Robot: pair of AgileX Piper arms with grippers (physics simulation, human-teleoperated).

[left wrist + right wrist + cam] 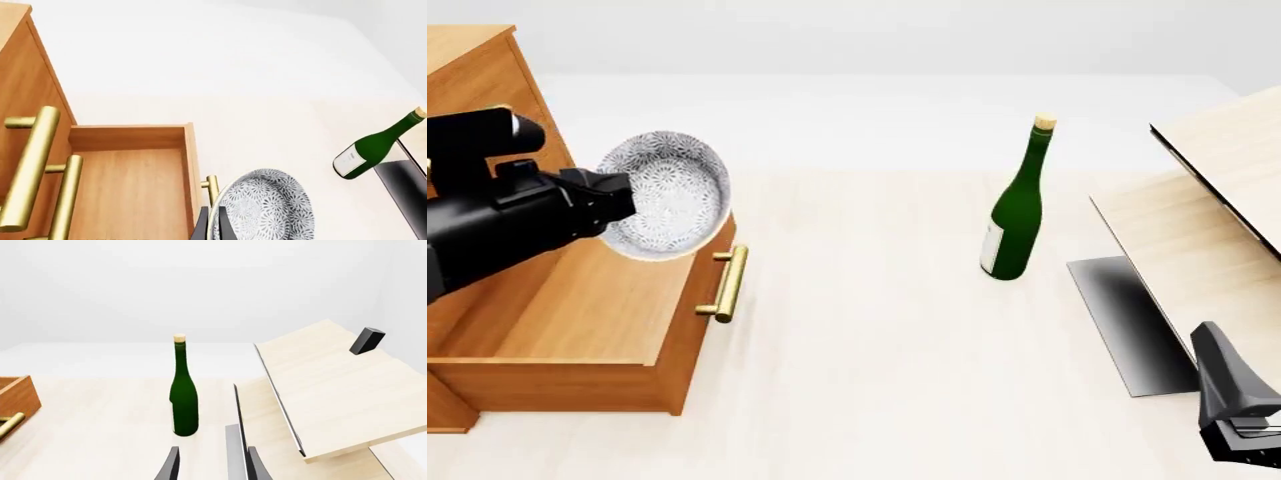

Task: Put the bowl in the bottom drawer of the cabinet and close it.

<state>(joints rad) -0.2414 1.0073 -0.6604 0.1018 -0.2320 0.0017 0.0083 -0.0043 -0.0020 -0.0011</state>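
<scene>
Nearest me, my right gripper (210,462) hangs low at the table's (868,330) right edge, its fingers parted around nothing. To the left, the cabinet's (474,85) bottom drawer (587,320) stands pulled out, its brass handle (729,283) facing right. Above the drawer's far right corner, my left gripper (607,208) has its fingers clamped on the rim of the bowl (674,195), held in the air and tipped on edge. Farther back stands the green wine bottle (1016,210), with the pale wood panel (1214,215) to its right.

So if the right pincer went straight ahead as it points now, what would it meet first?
Probably the green wine bottle, standing upright almost dead ahead of the right pincer. Depth is unclear; it might just slip past toward the pale wood panel.
</scene>
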